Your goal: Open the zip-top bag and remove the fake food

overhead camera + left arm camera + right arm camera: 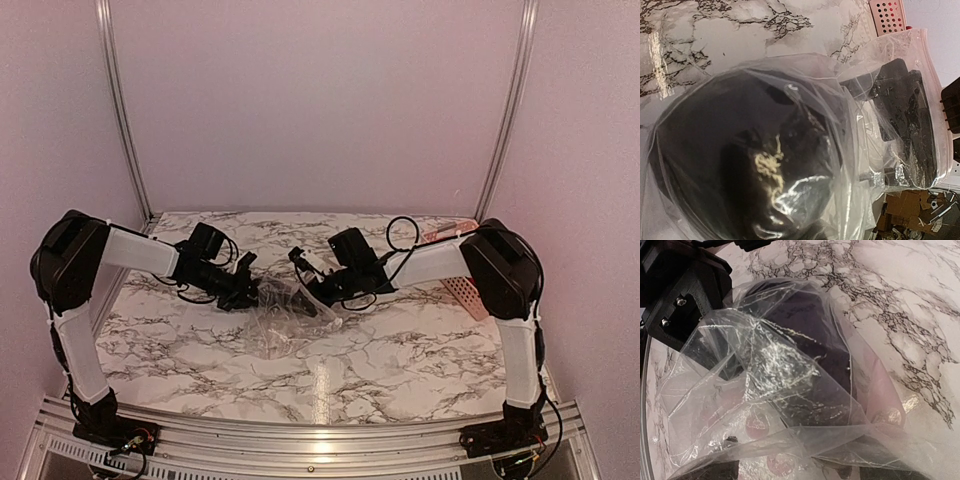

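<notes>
The clear zip-top bag (283,322) lies crumpled mid-table between both arms. A dark purple, rounded piece of fake food (815,335) sits inside it and fills the left wrist view as a dark mass (740,150) behind plastic. My left gripper (247,292) is shut on the bag's left edge, its own fingers hidden by the film. My right gripper (318,292) is at the bag's right side. Its jaws stand wide apart, with loose plastic (805,440) draped between them and nothing pinched. Its black fingers (900,100) show through the bag.
A pink perforated basket (462,290) stands at the right, behind my right forearm, and its corner (887,15) shows in the left wrist view. White walls with metal posts (125,120) close the back and sides. Bare marble table (400,360) lies in front of the bag.
</notes>
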